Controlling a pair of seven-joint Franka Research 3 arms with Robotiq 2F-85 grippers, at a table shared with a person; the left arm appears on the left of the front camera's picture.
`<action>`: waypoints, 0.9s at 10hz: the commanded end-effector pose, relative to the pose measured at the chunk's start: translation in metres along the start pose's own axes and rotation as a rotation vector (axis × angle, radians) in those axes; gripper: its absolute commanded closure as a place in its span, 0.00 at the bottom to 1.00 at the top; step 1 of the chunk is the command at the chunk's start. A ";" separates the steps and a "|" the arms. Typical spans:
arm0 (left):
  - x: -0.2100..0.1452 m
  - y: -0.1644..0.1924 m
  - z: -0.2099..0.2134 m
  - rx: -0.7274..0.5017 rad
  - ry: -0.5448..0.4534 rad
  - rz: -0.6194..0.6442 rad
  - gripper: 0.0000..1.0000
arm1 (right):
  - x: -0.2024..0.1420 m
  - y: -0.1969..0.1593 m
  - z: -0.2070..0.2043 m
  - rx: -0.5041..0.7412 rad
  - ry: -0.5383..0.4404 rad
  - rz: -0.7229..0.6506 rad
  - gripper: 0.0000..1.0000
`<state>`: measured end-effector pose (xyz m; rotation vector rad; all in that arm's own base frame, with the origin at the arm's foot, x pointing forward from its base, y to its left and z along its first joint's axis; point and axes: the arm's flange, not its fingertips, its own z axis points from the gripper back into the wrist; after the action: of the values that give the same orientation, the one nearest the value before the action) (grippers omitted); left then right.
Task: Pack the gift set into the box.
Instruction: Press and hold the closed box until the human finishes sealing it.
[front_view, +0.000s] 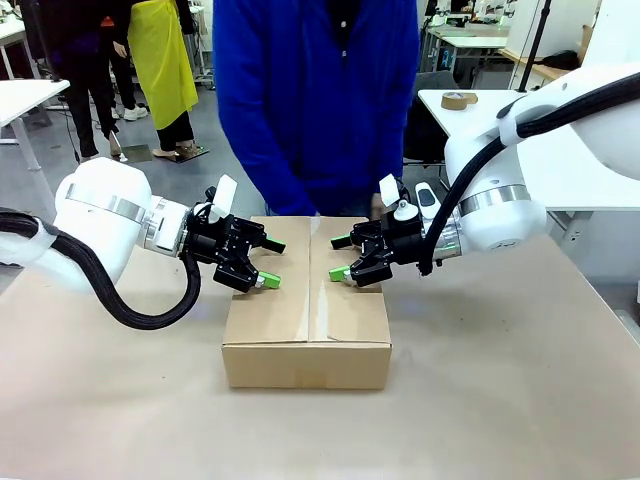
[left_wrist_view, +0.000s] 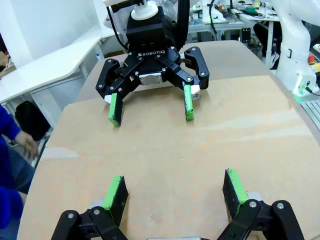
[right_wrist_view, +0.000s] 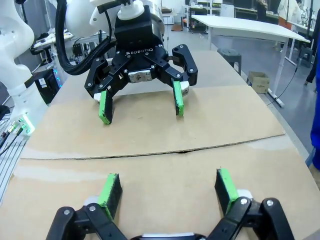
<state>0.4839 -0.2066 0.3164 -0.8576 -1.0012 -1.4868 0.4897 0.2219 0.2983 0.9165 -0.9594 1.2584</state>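
**Status.** The box (front_view: 306, 330) stands on the tabletop (front_view: 500, 400), midway between its left and right edges, with its far side at the edge where the person (front_view: 315, 100) stands. The top flaps lie folded flat and meet along a centre seam (right_wrist_view: 150, 152). No tape is visible on this seam. The gift set is judged to be inside the box. The closed flaps hide the interior, so this cannot be confirmed.

**Grippers.** The left gripper (front_view: 270, 263) hovers over the left flap and the right gripper (front_view: 340, 257) over the right flap. They face each other across the seam. Both sets of jaws are spread wide and hold nothing. The green pads (left_wrist_view: 116, 192) sit close above the cardboard. Whether any pad touches it cannot be told.

**Step in hand.** Packing appears complete and the work is at the closing stage. The flaps are down but unsealed.

**Next move (judgement).**
1. Lower each gripper onto its own flap, near the seam.
2. Press evenly, so that neither flap springs up or overlaps the other.
3. Keep the pads off the seam line itself if the person is to seal it.

**Caution.** The person's hand (left_wrist_view: 25, 142) is beside the far side of the box. Keep clear of it.
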 end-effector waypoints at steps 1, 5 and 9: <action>-0.001 -0.001 -0.001 -0.006 -0.005 -0.024 0.00 | -0.004 0.003 -0.001 0.004 0.005 0.001 0.00; -0.001 -0.001 -0.001 -0.006 -0.005 -0.024 0.00 | -0.004 0.003 -0.001 0.004 0.005 0.001 0.00; -0.001 -0.001 -0.001 -0.006 -0.005 -0.024 0.00 | -0.004 0.003 -0.001 0.004 0.005 0.001 0.00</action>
<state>0.4839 -0.2066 0.3164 -0.8576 -1.0012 -1.4868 0.4898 0.2219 0.2983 0.9166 -0.9594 1.2584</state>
